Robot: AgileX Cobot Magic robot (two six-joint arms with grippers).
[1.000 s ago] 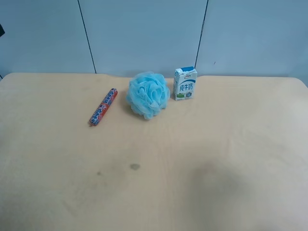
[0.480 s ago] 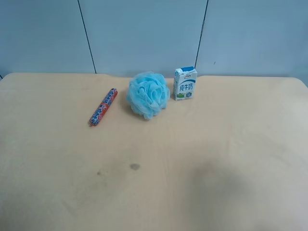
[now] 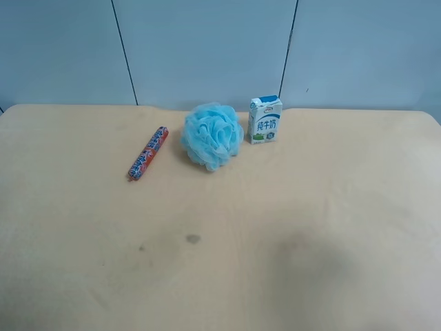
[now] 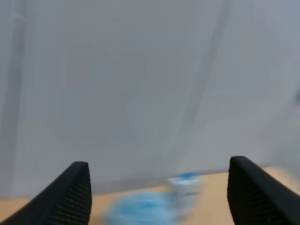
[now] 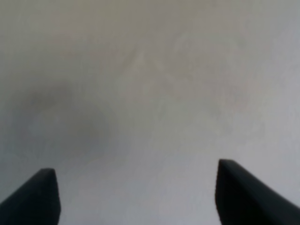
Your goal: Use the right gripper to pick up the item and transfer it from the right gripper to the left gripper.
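Exterior high view: the item (image 3: 147, 153), a slim red sausage stick in shiny wrap with a blue-white label, is seen lying flat on the tan worktop (image 3: 289, 227), aslant, just beside the fluffy blue bath sponge (image 3: 213, 135) but apart from it; the milk carton (image 3: 265, 120) stands upright on the sponge's other side. Neither arm is shown in this view.

The stick is judged to be light and fairly stiff, with a slick film that could slide between the fingers and a round body that could roll. A hold across its middle, on the labelled part and square to its length, is judged best; the crimped tips would give little purchase, and both ends should be left free for the handover.

In the right wrist view the right gripper (image 5: 136, 197) is seen with its fingers (image 5: 33, 197) set wide and nothing between them, over a blurred pale surface. In the left wrist view the left gripper (image 4: 159, 197) is likewise spread and empty, with the sponge and carton smeared beyond it.

Compared with the earlier frames, nothing on the worktop is found to have shifted.
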